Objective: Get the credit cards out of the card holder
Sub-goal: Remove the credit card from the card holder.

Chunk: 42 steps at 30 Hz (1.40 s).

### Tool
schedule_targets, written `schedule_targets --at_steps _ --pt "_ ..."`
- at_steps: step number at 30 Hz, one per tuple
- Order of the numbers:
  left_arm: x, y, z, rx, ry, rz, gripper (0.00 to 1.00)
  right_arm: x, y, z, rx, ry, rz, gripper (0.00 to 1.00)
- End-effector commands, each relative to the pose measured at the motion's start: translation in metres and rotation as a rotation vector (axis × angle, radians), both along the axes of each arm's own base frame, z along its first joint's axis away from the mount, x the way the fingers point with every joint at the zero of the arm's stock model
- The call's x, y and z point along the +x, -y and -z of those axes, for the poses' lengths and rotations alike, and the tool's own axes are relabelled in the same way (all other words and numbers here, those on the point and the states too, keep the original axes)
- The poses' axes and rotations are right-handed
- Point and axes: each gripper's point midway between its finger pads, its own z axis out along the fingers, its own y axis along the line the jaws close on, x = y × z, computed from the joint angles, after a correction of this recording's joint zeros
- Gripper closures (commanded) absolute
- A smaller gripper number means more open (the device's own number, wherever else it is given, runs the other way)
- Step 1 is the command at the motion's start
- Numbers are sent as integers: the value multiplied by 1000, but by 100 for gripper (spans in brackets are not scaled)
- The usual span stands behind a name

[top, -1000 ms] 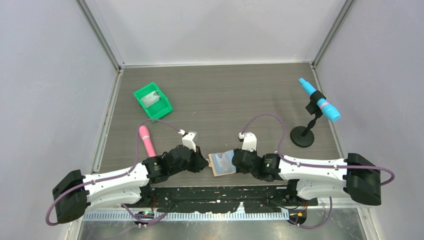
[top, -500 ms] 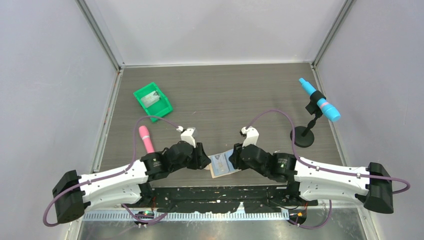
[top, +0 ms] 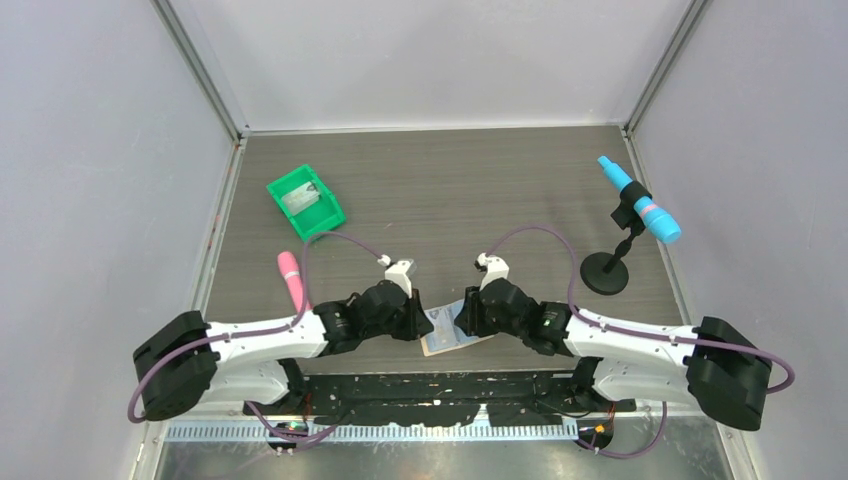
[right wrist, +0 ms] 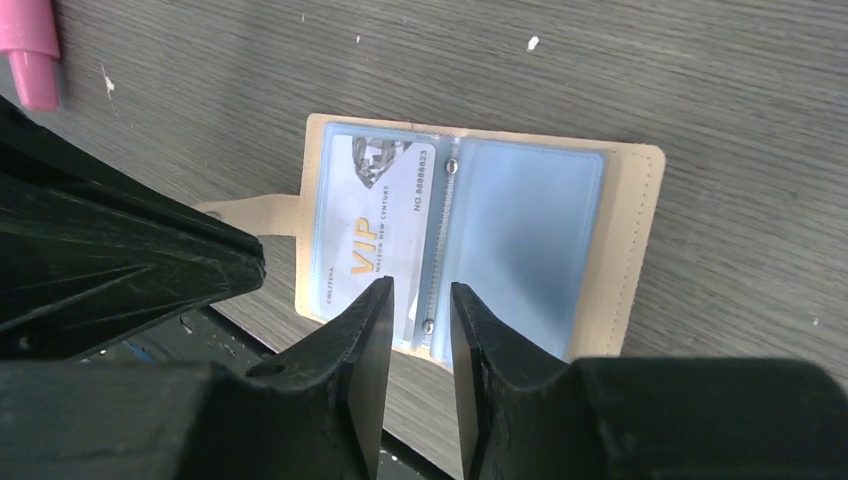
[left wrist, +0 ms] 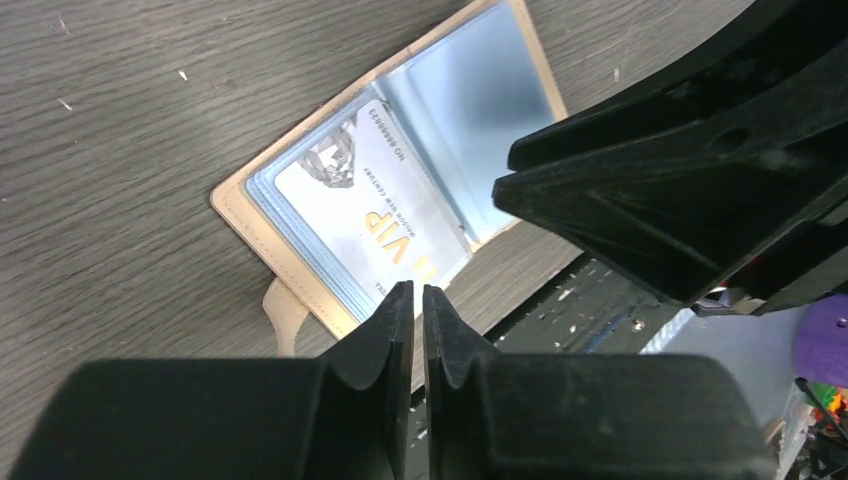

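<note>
The tan card holder (top: 455,338) lies spread open on the table near its front edge, between my two grippers. One pale credit card (right wrist: 372,222) with gold "VIP" lettering sits in its left blue pocket (left wrist: 372,215); the other blue panel (right wrist: 530,230) looks bare. The strap tab (right wrist: 250,220) sticks out on the card's side. My left gripper (left wrist: 411,290) is low at the card's near edge, jaws together with only a thin slit and nothing in it. My right gripper (right wrist: 418,298) hangs over the holder's spine, open a finger's width, holding nothing.
A green bin (top: 305,200) with a grey item inside stands at the back left. A pink pen (top: 292,280) lies behind my left arm. A blue tool on a black stand (top: 640,208) is at the right. The black front rail (top: 440,385) runs just below the holder.
My left arm has slid right toward the holder; its jaws opened and came together again. The right jaws have narrowed and stayed over the holder, which has turned slightly.
</note>
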Motion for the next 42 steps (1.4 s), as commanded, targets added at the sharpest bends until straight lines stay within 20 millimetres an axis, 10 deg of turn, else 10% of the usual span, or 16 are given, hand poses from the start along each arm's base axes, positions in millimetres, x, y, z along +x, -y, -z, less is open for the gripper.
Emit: schedule_targets --at_steps 1,12,42 --pt "4 7 5 -25 28 6 92 6 -17 -14 128 14 -58 67" --pt "5 3 38 35 -5 -15 96 5 -18 -2 191 -46 -95 73" --pt "4 -4 51 64 -18 -32 97 0 -14 34 136 -133 -69 68"
